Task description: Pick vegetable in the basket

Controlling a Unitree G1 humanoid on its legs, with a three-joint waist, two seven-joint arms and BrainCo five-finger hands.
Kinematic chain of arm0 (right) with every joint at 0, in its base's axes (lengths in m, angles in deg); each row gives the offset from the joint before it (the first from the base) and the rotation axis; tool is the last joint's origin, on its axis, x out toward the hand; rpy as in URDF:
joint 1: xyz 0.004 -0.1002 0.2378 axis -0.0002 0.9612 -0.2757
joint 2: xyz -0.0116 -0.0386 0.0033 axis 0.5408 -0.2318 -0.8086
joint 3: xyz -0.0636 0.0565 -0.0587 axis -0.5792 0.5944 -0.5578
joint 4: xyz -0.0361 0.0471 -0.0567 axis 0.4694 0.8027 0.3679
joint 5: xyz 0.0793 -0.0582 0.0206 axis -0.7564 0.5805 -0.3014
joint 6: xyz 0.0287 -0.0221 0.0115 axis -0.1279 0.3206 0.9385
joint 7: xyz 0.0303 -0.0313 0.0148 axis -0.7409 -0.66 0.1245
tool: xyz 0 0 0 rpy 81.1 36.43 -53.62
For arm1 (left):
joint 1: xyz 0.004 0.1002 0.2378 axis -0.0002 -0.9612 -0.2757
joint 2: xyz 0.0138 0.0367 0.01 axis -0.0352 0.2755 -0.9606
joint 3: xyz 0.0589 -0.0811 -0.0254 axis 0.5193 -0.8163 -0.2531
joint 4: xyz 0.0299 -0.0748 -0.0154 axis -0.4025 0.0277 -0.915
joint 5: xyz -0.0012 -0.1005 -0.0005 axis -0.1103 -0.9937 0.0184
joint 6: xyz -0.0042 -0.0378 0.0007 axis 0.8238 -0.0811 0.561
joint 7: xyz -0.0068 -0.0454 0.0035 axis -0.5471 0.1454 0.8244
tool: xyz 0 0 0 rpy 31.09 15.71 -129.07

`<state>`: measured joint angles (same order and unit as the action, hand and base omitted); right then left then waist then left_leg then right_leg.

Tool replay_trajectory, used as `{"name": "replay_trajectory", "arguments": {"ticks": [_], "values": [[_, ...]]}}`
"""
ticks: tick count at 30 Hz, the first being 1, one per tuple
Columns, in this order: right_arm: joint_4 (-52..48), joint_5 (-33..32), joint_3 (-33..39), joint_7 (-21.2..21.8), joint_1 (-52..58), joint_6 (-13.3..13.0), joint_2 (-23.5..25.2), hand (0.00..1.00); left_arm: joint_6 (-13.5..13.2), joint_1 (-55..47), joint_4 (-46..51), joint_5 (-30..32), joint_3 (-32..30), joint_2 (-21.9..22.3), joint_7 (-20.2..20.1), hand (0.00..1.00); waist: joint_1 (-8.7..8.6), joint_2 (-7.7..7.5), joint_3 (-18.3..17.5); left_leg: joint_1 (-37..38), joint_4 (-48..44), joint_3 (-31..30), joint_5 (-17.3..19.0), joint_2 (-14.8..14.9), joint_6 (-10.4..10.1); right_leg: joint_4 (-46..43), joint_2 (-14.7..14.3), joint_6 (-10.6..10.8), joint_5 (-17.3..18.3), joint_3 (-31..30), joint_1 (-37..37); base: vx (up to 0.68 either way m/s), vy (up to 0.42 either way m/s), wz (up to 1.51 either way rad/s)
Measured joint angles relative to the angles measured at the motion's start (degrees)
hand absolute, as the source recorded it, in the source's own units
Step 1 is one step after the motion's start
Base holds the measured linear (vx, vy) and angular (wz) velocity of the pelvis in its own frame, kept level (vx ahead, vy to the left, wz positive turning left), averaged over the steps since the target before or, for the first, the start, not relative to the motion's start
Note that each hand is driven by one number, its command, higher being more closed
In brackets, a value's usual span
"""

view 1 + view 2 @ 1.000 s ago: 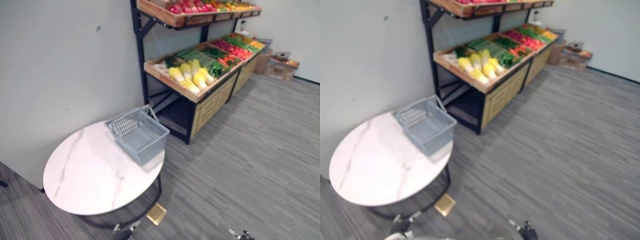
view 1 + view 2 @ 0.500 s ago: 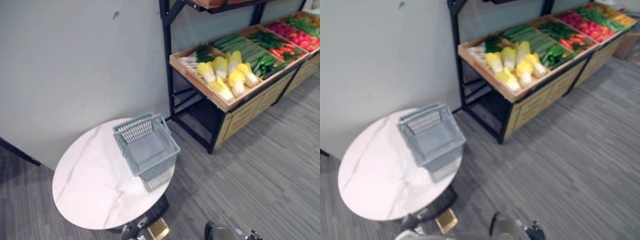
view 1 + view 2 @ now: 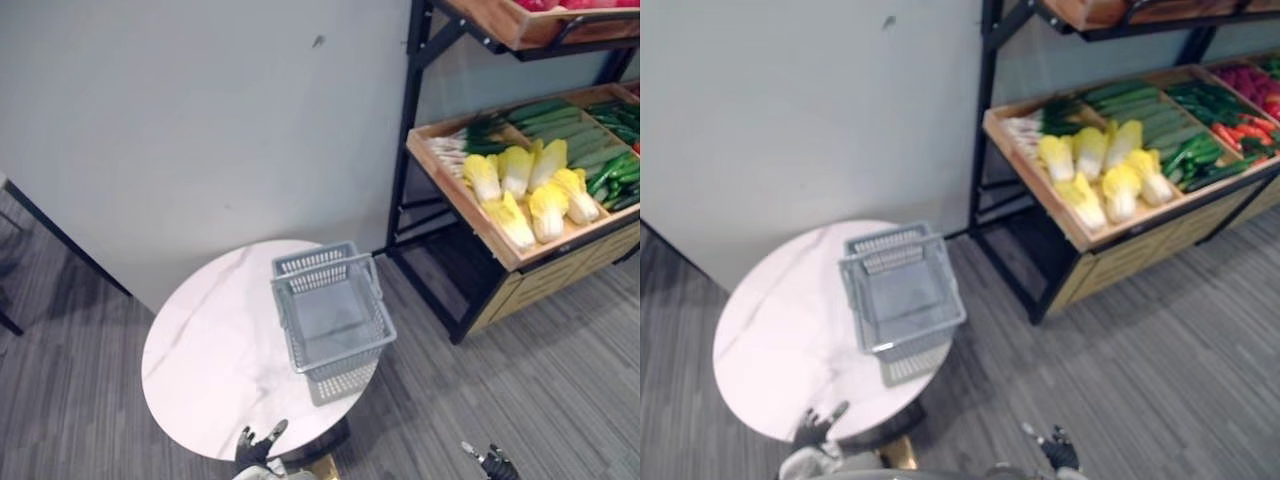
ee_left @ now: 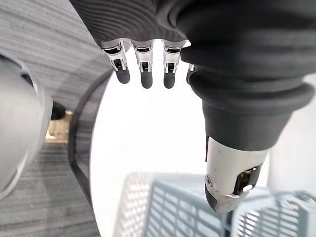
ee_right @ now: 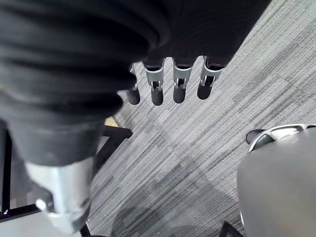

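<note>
- Basket [image 3: 345,380] sits empty on the table [image 3: 205,345]; vegetables [image 3: 530,195] lie untouched (well apart, on the rack [image 3: 455,195]).
- Left hand [image 3: 255,446] and right hand [image 3: 491,463] hang loose-fingered, holding nothing.

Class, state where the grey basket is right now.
In the left eye view the grey basket sits on the round white table, at its right edge, left of the wooden vegetable shelf.
</note>
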<state>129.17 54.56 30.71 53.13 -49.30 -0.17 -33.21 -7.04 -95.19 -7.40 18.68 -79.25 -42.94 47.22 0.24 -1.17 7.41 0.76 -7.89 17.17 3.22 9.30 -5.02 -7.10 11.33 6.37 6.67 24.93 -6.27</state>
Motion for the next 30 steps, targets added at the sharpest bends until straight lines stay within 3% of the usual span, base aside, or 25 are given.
{"name": "replay_trajectory", "arguments": {"ticks": [2, 7, 11, 13, 16, 20, 23, 25, 28, 29, 30], "values": [[-0.1, 0.5, 0.4, -0.2, 0.1, 0.0, -1.3, 0.00, 0.2, -1.7, -0.6, -0.5, 0.6, -0.6, 0.1, 0.00, -0.14, 0.22, -0.3, 3.4, 7.0, -0.2, -1.5, -1.5, -1.5, 0.3, 0.2, 0.4, -0.3, -0.3, 0.1, 0.03, 0.082, -0.01], [-11.6, 7.9, 0.6, -2.0, 2.3, 0.0, -6.6, 0.00, 0.4, -4.3, -0.7, 0.8, 2.4, -2.5, 0.3, 0.00, -0.21, 0.93, -2.5, 4.4, 13.3, 1.0, -4.2, -3.3, -0.7, 0.9, 0.4, 1.2, -0.7, -2.1, 2.3, 0.00, 0.048, -0.11], [-30.6, 19.2, -0.4, -4.0, 3.2, -0.6, -17.1, 0.00, 0.4, -6.2, -0.5, 1.1, 4.9, -2.9, 0.2, 0.00, -0.78, 1.09, -2.6, 4.1, 13.7, 1.2, -4.2, -3.5, -0.7, 0.9, 0.3, 1.3, -0.8, -3.1, 3.3, 0.01, 0.011, -0.07], [-34.1, 21.0, -1.4, -4.2, 2.7, -1.1, -20.0, 0.00, 0.4, -6.2, -0.5, 1.2, 5.7, -3.4, 0.1, 0.00, -0.79, 0.97, -2.8, 3.3, 13.7, 1.0, -4.2, -3.5, -0.6, 0.9, 0.2, 1.3, -0.8, -3.1, 3.8, 0.00, 0.000, 0.00], [-38.5, 25.2, -6.9, -4.4, -1.9, -2.2, -27.1, 0.00, 0.4, -6.9, -0.5, 1.3, 6.0, -4.6, 0.0, 0.00, -1.14, 0.36, -3.1, 2.6, 13.7, 0.7, -4.2, -3.3, -0.6, 0.9, -0.2, 0.9, -1.3, -3.1, 4.2, 0.06, -0.014, 0.02], [-40.8, 28.5, -16.5, -4.3, -10.4, -2.8, -32.5, 0.00, 1.0, -7.1, -0.5, 3.5, 5.7, -5.0, 0.0, 0.00, -0.93, -0.17, -2.8, 2.2, 13.7, -0.2, -4.3, -3.4, -0.7, 1.0, -0.2, 0.8, -1.4, -3.1, 4.5, 0.03, -0.003, 0.04], [-40.8, 29.7, -25.5, -4.1, -19.4, -3.7, -32.8, 0.00, 1.7, -7.1, -0.6, 3.5, 5.5, -5.3, 0.1, 0.00, 0.37, -0.75, -2.7, 1.4, 13.6, -0.7, -4.7, -3.4, -1.0, 1.1, -0.2, 0.6, -1.6, -3.1, 5.2, 0.01, 0.001, 0.05], [-38.3, 29.7, -35.6, -2.8, -29.1, -3.9, -32.7, 0.00, 1.7, -7.0, -0.6, 4.2, 5.5, -5.6, 0.2, 0.00, 1.97, -1.26, -1.7, 1.1, 13.6, -1.4, -5.0, -3.5, -1.0, 1.3, -0.3, 0.5, -1.8, -2.8, 5.1, -0.01, -0.002, 0.09], [-32.9, 29.7, -43.1, -1.6, -39.0, -4.3, -31.7, 0.00, 1.7, -6.2, -0.4, 4.9, 5.4, -5.7, 0.5, 0.00, 3.54, -1.94, -0.5, -0.3, 13.6, -3.5, -5.8, -3.4, -0.9, 2.2, -0.6, 0.0, -2.4, -1.7, 5.0, -0.03, -0.008, 0.33], [-28.2, 29.7, -46.0, -0.7, -45.9, -4.3, -30.1, 0.00, 1.7, -5.6, 0.2, 4.9, 5.4, -5.7, 1.3, 0.00, 5.47, -2.41, 1.0, -1.5, 13.5, -4.4, -6.5, -3.2, -1.0, 3.1, -1.0, -0.1, -3.1, -1.0, 5.1, -0.06, 0.000, 0.30], [-27.0, 29.7, -47.3, -0.5, -47.9, -4.2, -29.7, 0.00, 1.8, -5.4, 0.2, 4.9, 5.3, -5.7, 1.5, 0.00, 6.00, -2.46, 1.2, -2.0, 13.4, -4.9, -6.8, -3.2, -0.8, 3.3, -1.1, -0.4, -3.4, -1.1, 5.3, -0.06, 0.003, 0.35]]}}
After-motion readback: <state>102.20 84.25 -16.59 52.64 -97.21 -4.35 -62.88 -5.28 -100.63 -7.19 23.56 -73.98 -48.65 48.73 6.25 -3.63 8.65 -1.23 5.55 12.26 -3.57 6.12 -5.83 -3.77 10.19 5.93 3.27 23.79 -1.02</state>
